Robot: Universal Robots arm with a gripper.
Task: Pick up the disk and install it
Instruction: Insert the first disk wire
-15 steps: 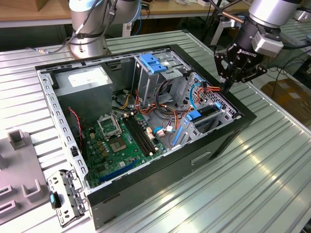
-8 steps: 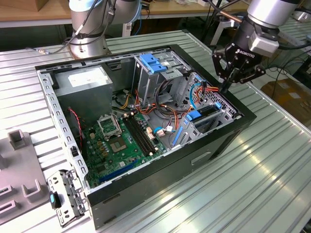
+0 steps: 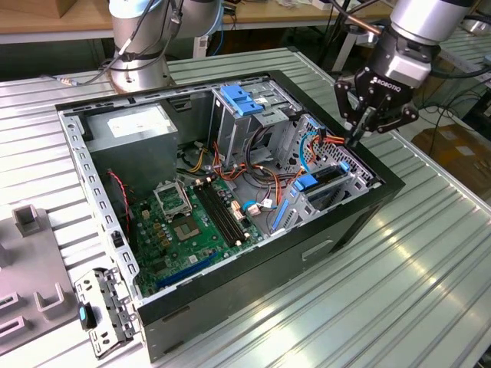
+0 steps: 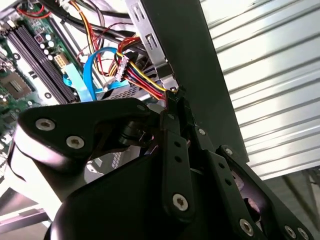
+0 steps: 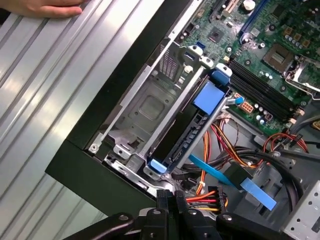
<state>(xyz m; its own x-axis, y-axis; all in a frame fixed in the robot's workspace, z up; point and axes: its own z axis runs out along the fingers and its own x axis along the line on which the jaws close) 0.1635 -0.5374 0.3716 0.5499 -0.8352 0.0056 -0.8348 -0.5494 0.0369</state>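
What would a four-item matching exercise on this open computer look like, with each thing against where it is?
Things:
1. disk
2. gripper
3. grey box with white sticker
4. hand

Places:
A. resting on the ribbed metal table
B. above the case edge, beside the drive cage
C. slotted into the drive cage
D. in the case corner nearest the arm's base

Pairs: 1-C, 2-B, 3-D, 4-A
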